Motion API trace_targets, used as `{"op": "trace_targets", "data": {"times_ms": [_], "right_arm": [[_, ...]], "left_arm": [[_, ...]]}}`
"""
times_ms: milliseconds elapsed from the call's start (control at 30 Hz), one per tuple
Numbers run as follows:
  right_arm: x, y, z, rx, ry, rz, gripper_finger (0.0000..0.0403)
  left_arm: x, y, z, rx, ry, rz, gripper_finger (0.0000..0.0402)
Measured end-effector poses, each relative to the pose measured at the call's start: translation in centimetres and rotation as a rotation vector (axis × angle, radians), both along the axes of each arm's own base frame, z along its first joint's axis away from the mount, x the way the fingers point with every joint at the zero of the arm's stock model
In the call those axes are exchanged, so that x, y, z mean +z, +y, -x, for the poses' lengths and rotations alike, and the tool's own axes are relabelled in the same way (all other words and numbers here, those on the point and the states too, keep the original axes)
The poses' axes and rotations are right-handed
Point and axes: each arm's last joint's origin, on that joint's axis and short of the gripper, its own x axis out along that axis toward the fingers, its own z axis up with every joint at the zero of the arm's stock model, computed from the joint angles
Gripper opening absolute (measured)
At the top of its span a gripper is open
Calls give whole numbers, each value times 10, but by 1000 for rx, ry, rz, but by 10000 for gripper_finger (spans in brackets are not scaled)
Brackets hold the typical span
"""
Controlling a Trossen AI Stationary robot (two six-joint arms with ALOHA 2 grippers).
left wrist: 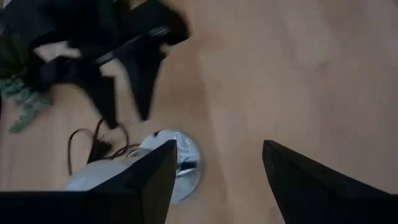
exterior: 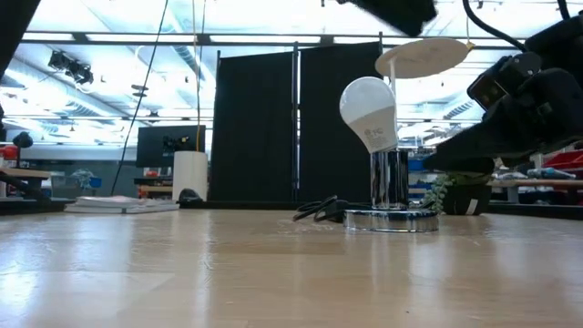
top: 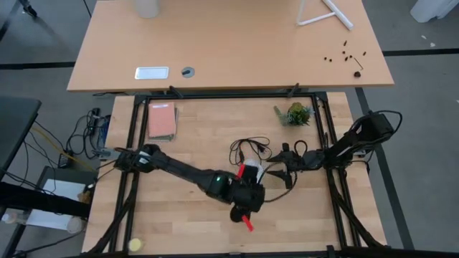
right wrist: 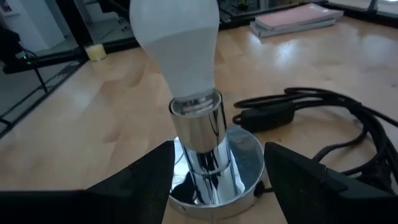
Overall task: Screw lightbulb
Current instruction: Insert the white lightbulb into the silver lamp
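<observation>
The lightbulb (right wrist: 177,46) is white and pear-shaped, matte, with a rounded dome narrowing to a neck that meets a shiny chrome socket tube (right wrist: 199,146). It sits in the top of that tube and leans off vertical in the low view (exterior: 369,114); whether it is fully seated cannot be told. A faint grey marking shows on its lower half in the low view, too small to read. The tube rises from a round mirror-finish base disc (right wrist: 242,162) resting flat on the wooden table (exterior: 182,273). A black cord (right wrist: 323,109) with an inline block lies coiled on the table just beside the disc. The right gripper (right wrist: 217,180) is low at the disc, fingers spread, both still short of the tube and pointing toward it. The left gripper (left wrist: 214,180) hangs above the bulb, fingers spread; one finger overlaps the bulb's dome in its wrist view, contact cannot be told. A small green plant (top: 295,113) stands beyond the disc, and a pink book (top: 162,120) lies well apart from it.
</observation>
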Motion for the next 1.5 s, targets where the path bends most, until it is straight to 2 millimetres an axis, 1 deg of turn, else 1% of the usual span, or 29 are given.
{"op": "trace_targets", "data": {"times_ms": [133,367,500,600,733,900,1033,1167,1333,1500], "right_arm": [[3,0,0,-2,-16,16,256],[1,-1,0,-21,-1,8,256],[3,1,-2,-14,-11,2,256],[9,4,-8,-5,-40,21,256],[14,5,-12,-10,-31,22,256],[9,3,-5,-29,89,-20,256],[14,2,-1,-42,97,-61,256],[20,1,1,-52,96,-97,256],[39,4,-5,-18,48,-135,256],[60,6,-8,37,-3,-155,256]], "left_arm": [[-6,-24,6,-19,-31,36,240],[-20,-63,27,13,-70,-41,240],[-40,-83,34,-2,-117,-19,240],[-58,-90,36,-20,-148,-2,240],[-77,-91,38,-20,-160,8,240],[-94,-89,42,-24,-144,-2,240],[-109,-87,46,-39,-117,-15,238],[-124,-85,49,-83,-113,3,227],[-145,-80,54,-124,-132,23,209],[-149,-66,65,-126,-207,93,202]]}}
